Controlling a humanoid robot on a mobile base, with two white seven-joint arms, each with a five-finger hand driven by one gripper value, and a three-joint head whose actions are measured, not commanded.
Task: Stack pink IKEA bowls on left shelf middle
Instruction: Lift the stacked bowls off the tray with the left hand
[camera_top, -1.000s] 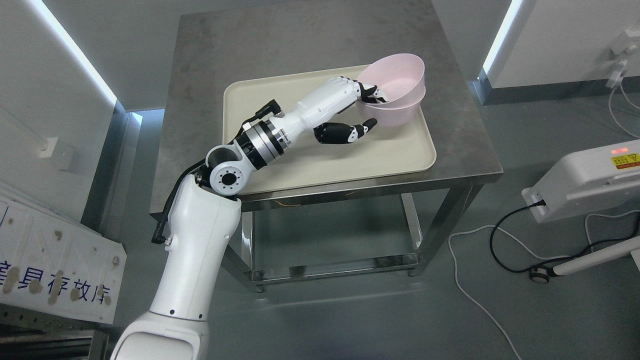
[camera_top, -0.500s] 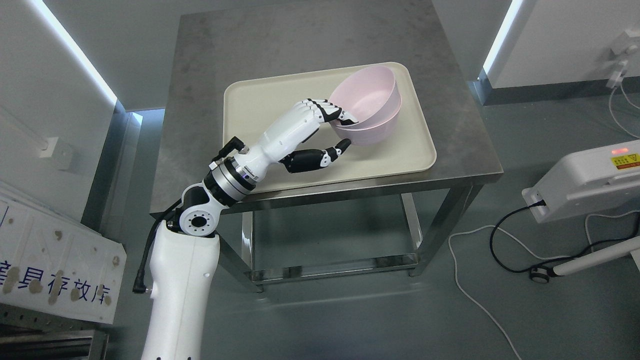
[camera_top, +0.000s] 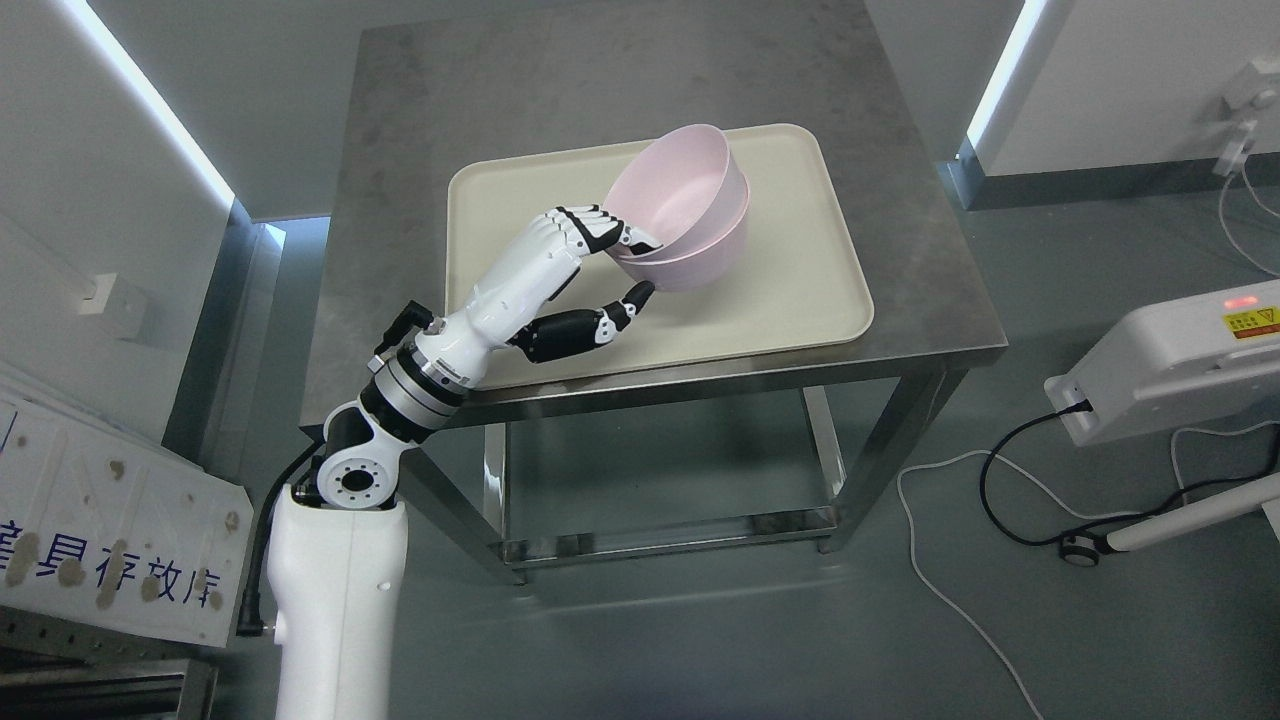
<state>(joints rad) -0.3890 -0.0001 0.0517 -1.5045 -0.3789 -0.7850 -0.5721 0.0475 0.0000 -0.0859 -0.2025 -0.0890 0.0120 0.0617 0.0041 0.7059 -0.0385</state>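
Over the cream tray (camera_top: 800, 300), the left hand (camera_top: 560, 280) holds 2 pink bowls (camera_top: 685, 215) nested one inside the other. Its fingers (camera_top: 600, 225) hook over the near rim and reach into the upper bowl, while the dark thumb (camera_top: 590, 325) presses against the outer wall from below, so the hand is closed on the stack in a pinch at the rim. The bowls are tilted, with the opening turned up and toward the far left, and they appear lifted clear of the tray, though whether the base touches it cannot be told for certain. They sit above the middle of the tray, nearer its far edge than its near one.

The tray rests flat on the steel table (camera_top: 600, 80), toward the table's near edge. The left arm (camera_top: 340, 590) rises from the lower left of the view, bends at a joint beside the table's near left corner, and reaches diagonally across the tray's near left area to the bowls.

On the floor to the right, a white machine (camera_top: 1180, 360) with a red light stands well apart from the table, with a black cable (camera_top: 1000, 460) and a white cable (camera_top: 930, 580) trailing from it. A white panel (camera_top: 110, 540) with blue characters leans at the lower left.
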